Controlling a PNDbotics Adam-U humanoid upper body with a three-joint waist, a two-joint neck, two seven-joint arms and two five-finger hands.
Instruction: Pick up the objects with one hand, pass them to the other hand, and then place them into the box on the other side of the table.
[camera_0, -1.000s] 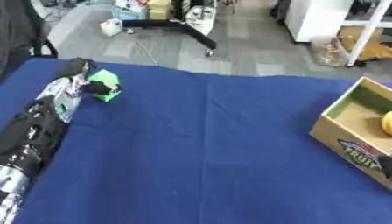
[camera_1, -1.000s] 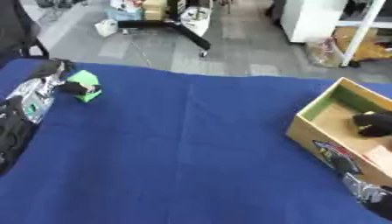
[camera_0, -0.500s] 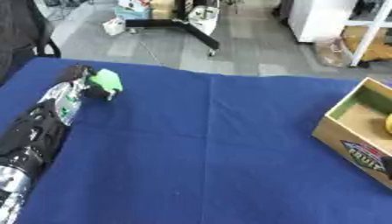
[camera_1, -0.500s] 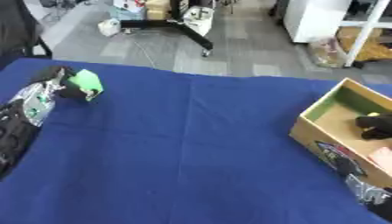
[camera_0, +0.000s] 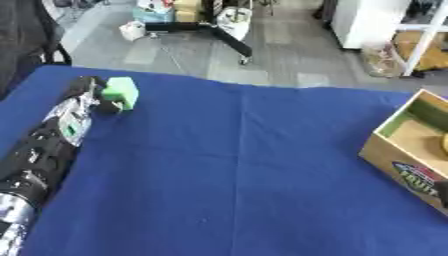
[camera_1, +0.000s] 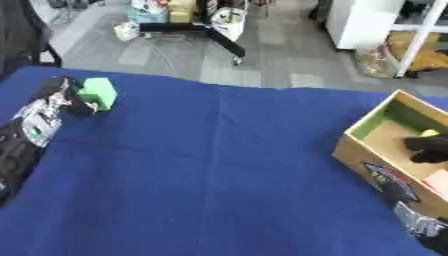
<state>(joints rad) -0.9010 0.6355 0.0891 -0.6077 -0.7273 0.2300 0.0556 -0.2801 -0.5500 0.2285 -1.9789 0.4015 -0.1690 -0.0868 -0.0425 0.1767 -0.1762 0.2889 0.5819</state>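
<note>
My left hand (camera_1: 59, 96) lies at the far left of the blue table, its fingers closed round a green block (camera_1: 97, 93) that shows on its right side. The black and silver forearm runs back toward the lower left corner. At the right edge stands an open cardboard box (camera_1: 374, 170) with a green inner wall. My right hand (camera_1: 429, 149) shows as a dark shape above that box, next to something yellow (camera_1: 428, 133). Its arm comes up from the lower right corner.
A blue cloth (camera_0: 236, 170) covers the table between the left hand and the box. Beyond the far edge are a grey floor, a black stand's legs (camera_0: 210, 31) and white furniture (camera_0: 367, 20).
The green block has turned, and my left hand has shifted slightly down the view. My right hand stays above the box.
</note>
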